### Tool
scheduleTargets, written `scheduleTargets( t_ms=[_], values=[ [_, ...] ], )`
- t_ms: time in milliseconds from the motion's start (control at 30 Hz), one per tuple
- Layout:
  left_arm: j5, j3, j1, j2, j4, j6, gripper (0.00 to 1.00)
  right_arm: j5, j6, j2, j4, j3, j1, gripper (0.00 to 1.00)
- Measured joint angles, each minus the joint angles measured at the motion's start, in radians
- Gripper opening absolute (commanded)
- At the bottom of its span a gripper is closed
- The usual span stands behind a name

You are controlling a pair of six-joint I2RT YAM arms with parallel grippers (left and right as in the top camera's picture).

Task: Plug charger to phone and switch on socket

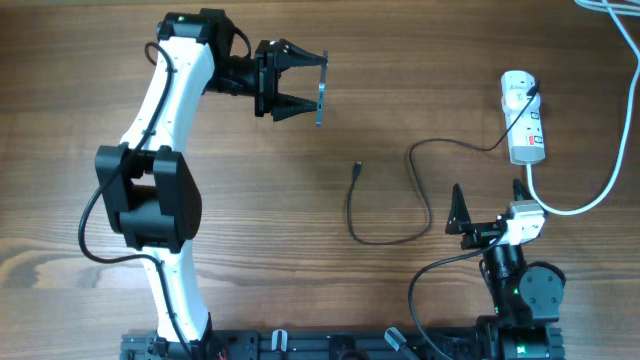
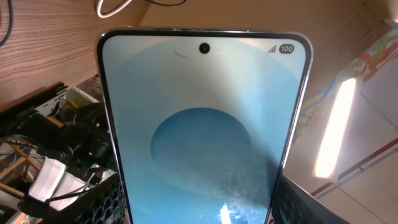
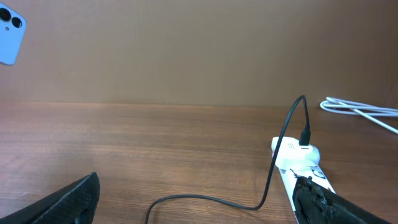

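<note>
The only legible marking is the number "100". It sits in a small dark pill at the top right corner of the lit screen of the phone [image 2: 205, 143], just right of a signal-bar icon, in the left wrist view. The red marks on the socket [image 1: 523, 118], at the far right overhead, are too small to read.

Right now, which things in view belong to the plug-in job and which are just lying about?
Job: phone, held by left end effector; charger, tip not yet in phone; socket and its white power cable.
Lying about: nothing on the table.
</note>
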Motion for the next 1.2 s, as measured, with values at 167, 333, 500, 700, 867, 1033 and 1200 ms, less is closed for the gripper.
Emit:
scheduleTargets(
  t_ms=[167,333,500,700,867,1033,1200],
  values=[
    [0.000,0.000,0.000,0.000,0.000,0.000,0.65,0.000,0.000,0.000,0.000,0.000,0.000,1.00],
    [0.000,0.000,0.000,0.000,0.000,0.000,0.65,0.000,0.000,0.000,0.000,0.000,0.000,0.99],
    [0.000,0.000,0.000,0.000,0.000,0.000,0.65,0.000,0.000,0.000,0.000,0.000,0.000,1.00],
    [0.000,0.000,0.000,0.000,0.000,0.000,0.65,0.000,0.000,0.000,0.000,0.000,0.000,1.00],
    [0.000,0.000,0.000,0.000,0.000,-0.001,0.65,0.000,0.000,0.000,0.000,0.000,0.000,1.00],
    [0.000,0.000,0.000,0.000,-0.001,-0.006,0.65,0.000,0.000,0.000,0.000,0.000,0.000,0.99],
    [0.000,0.000,0.000,0.000,-0.015,-0.007,0.65,0.000,0.000,0.000,0.000,0.000,0.000,1.00]
  ],
)
